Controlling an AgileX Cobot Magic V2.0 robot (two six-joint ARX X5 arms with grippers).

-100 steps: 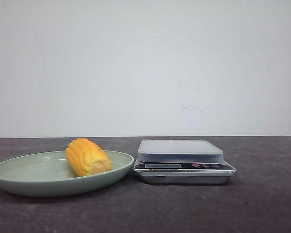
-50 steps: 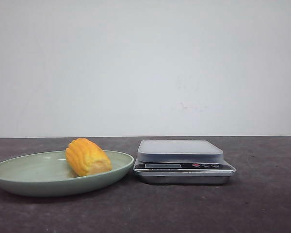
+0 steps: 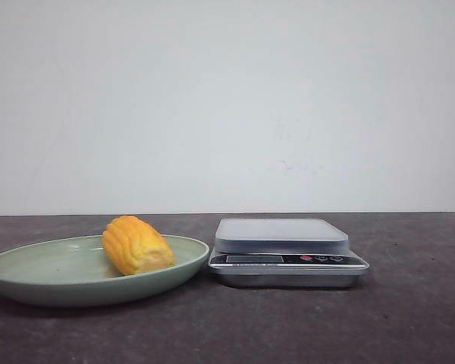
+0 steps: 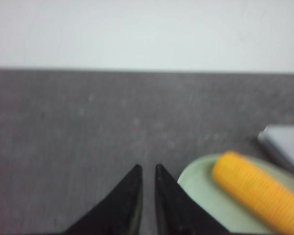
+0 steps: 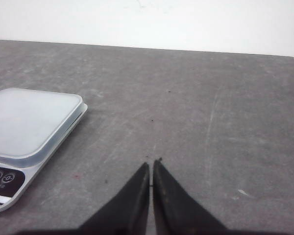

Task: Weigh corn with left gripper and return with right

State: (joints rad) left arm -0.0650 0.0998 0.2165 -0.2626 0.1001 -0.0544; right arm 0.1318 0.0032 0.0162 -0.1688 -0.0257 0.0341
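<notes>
Front view gives me the same scene as in the earlier frames: nothing has shifted. The corn (image 3: 137, 244) lies on its side in the pale green plate (image 3: 30, 274), toward the plate's right half, its paler cut end turned toward the camera. The kitchen scale (image 3: 287, 252) sits just beside the plate's right rim on the dark table (image 3: 409, 318), its platform bare. Neither arm shows in this view, now or before.

On the left wrist camera I see the left gripper (image 4: 147, 169) with its two black fingertips nearly together, only a thin sliver of table between them, holding nothing. The corn (image 4: 258, 196) is off to the gripper's right and slightly ahead of it, resting in the plate (image 4: 198, 183), whose near rim comes close to the right fingertip. A corner of the scale (image 4: 284, 144) sits farther right, beyond the corn. This picture is soft, so I cannot judge fine detail.

On the right wrist camera the right gripper (image 5: 151, 164) is pinched closed, tips all but touching, empty, over bare table. The scale (image 5: 32, 125) lies to its left and ahead, well apart from the fingertips, its buttons (image 5: 2, 176) facing me.
</notes>
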